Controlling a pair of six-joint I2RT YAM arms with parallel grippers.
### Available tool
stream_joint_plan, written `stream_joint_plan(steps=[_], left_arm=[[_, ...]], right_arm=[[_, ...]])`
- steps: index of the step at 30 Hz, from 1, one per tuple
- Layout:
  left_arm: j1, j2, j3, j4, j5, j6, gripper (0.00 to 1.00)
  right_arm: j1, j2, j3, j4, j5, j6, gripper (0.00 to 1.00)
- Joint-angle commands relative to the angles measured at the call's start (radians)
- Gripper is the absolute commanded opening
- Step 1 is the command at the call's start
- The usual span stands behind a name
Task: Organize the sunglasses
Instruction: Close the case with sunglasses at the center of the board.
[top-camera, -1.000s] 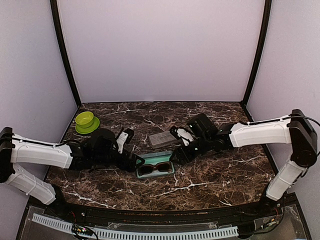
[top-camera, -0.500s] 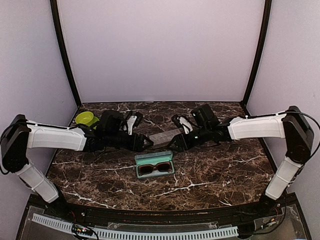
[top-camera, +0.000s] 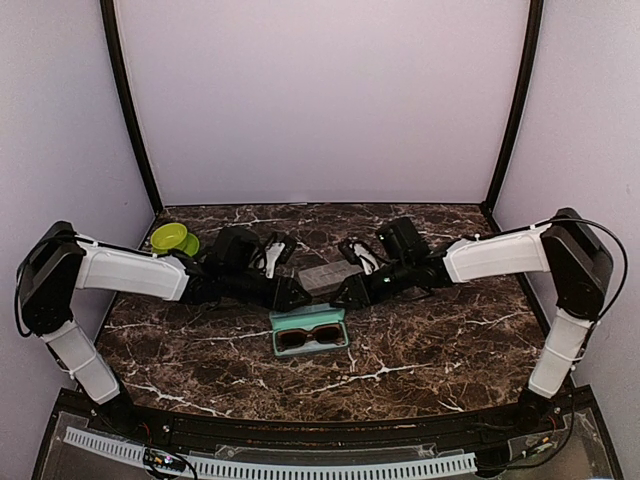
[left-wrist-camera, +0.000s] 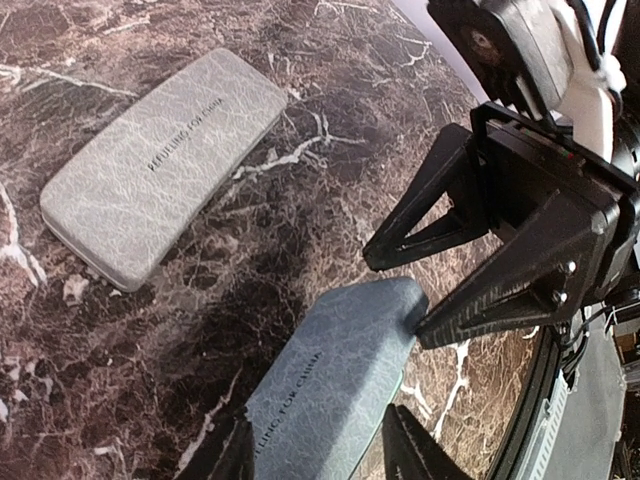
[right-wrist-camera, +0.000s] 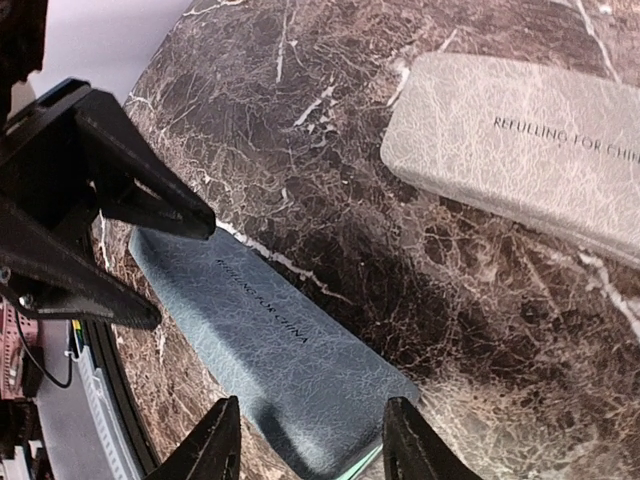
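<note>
While both arms reach in toward the middle of the table (top-camera: 430, 345) in the top view, the sunglasses (top-camera: 308, 340) lie just below their tips, in an open teal case (top-camera: 276, 345) at centre frame. The long axis of the case and the pair runs left to right, slightly tilted. The left end effector (top-camera: 290, 295) sits at the case's upper left and the right end effector (top-camera: 350, 293) at its upper right, about equally near. A closed grey case (top-camera: 325, 277) lies just above and between them. Only this one dark pair shows.

Looking from the left wrist, a blue-grey lid (left-wrist-camera: 340, 370) rises from the bottom of the frame between the left end effector's (left-wrist-camera: 320, 450) own spread fingers. Whether they touch the lid I cannot tell. At right centre the right end effector (left-wrist-camera: 395, 295) stands open, its lower fingertip touching the lid's far end. The grey case (left-wrist-camera: 165, 165) lies apart at upper left.

From the right wrist the picture is mirrored. The lid (right-wrist-camera: 270, 350) runs from lower centre up to the left, with the right end effector's (right-wrist-camera: 308, 440) fingers spread on either side of its near end. The left end effector (right-wrist-camera: 182, 274), open, flanks the far end at left centre. The grey case (right-wrist-camera: 520, 150) is at upper right.

My reading is that the lid is to be shut over the sunglasses. The move turns on each arm pressing one end, since the lid's length spans the gap between them.
</note>
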Motion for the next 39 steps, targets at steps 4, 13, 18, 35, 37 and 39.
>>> stream_joint_plan(steps=[4, 13, 18, 35, 37, 39], left_arm=[[-0.027, -0.009, -0.022, 0.012, -0.009, 0.003, 0.44], [-0.068, -0.036, -0.067, 0.015, -0.073, 0.004, 0.42], [-0.097, -0.048, -0.097, 0.033, -0.111, -0.006, 0.41], [-0.193, -0.062, -0.152, 0.028, -0.237, -0.015, 0.40], [-0.200, -0.065, -0.166, 0.032, -0.245, -0.020, 0.40], [-0.205, -0.070, -0.180, 0.039, -0.248, -0.025, 0.39]], right_arm=[[-0.002, 0.022, 0.018, 0.041, -0.038, 0.014, 0.44], [0.024, 0.017, 0.000, 0.024, 0.011, -0.004, 0.40], [0.046, 0.010, -0.020, 0.023, 0.058, -0.015, 0.39], [0.125, -0.038, -0.092, 0.018, 0.216, -0.041, 0.35], [0.131, -0.043, -0.099, 0.020, 0.224, -0.040, 0.35], [0.137, -0.045, -0.104, 0.019, 0.230, -0.039, 0.34]])
